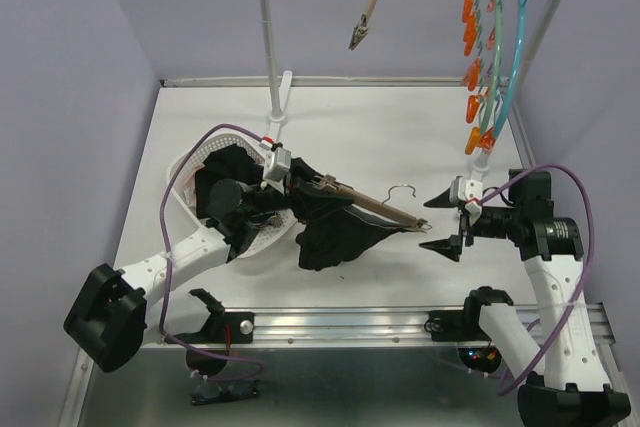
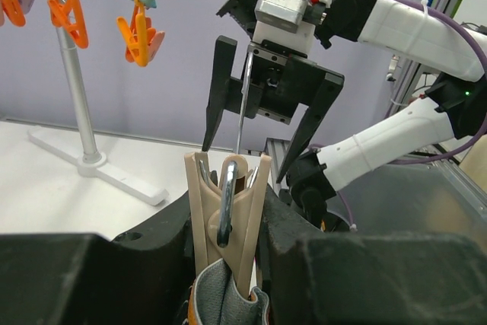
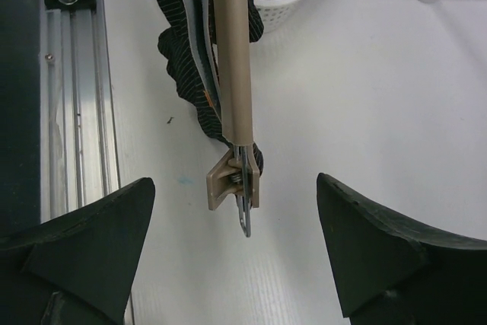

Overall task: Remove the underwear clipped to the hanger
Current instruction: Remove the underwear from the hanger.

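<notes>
Underwear on this one is the dark pinstriped soft cloth [image 1: 335,237], hanging in the air above the flat white table [image 1: 400,137] near the white mesh plastic basket [image 1: 190,162], and as far as I can see it's clipped to the long beige plastic hanger [image 1: 375,207] held across the middle. The left gripper [image 1: 298,185] is clamped on the hanger's far end and holds it up. The right gripper [image 1: 436,220] has its jaws wide apart with nothing between them, lined up on the small beige end clip [image 3: 232,184]. My worry is that clip. If the right gripper closes a bit off-centre it'll shove the hanger sideways instead of squeezing the clip open, and the left hold could let it pivot. Some cloth sits right behind the clip too, so the jaws could pinch that along with it and the underwear won't let go. Last thing is the thin metal hook [image 1: 400,190], which pokes toward the right gripper in the left wrist view and could snag.
</notes>
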Robot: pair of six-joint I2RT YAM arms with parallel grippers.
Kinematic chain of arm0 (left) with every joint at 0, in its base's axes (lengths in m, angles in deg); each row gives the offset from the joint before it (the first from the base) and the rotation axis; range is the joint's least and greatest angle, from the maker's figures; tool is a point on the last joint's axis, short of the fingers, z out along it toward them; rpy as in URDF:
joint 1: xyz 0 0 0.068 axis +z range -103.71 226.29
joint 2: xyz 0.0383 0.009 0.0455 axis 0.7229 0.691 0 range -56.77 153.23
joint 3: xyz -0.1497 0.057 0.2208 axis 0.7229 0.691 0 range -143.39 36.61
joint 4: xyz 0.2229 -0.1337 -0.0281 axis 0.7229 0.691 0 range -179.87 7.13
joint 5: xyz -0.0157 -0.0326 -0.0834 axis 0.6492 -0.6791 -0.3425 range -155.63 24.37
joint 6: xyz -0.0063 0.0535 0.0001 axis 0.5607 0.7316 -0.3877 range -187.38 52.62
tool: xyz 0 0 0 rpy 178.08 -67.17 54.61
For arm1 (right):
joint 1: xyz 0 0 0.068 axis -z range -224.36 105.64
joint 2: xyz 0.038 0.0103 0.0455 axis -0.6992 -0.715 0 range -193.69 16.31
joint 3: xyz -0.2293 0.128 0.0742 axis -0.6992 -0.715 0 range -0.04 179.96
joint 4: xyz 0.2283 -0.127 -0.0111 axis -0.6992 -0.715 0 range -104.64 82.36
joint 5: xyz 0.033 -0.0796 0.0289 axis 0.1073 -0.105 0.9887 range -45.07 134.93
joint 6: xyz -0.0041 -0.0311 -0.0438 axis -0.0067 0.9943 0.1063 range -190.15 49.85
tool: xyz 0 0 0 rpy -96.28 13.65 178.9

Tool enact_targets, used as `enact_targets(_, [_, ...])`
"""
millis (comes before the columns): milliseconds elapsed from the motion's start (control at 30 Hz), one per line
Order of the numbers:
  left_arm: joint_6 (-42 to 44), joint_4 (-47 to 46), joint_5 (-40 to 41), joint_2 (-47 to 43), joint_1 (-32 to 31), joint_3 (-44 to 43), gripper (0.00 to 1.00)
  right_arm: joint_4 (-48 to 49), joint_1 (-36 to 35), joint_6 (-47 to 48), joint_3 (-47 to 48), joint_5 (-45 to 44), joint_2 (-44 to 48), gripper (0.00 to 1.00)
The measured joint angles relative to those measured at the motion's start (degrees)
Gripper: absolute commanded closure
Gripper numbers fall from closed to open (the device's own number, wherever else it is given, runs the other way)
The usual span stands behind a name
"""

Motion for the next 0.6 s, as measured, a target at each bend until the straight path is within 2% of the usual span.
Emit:
enact_targets(67, [0.0, 0.0, -0.2, 0.0, -0.1, 0.0, 1.0, 0.4, 0.0, 0.0, -0.5, 0.3, -0.4, 0.18])
enact_targets(433, [-0.5, 0.0, -0.2, 0.8, -0.9, 0.0, 1.0, 0.9, 0.0, 1.2, -1.9, 1.5, -2.5, 0.35])
enact_targets(567, [-0.8, -0.1, -0.2, 1.3, -1.4, -0.1, 1.0, 1.4, 0.0, 1.9, -2.3, 1.9, -2.6, 0.47])
enact_targets(600, [-0.8, -0.1, -0.2, 1.5, -1.5, -0.1, 1.0, 1.3, 0.0, 2.1, -2.5, 2.1, -2.6, 0.53])
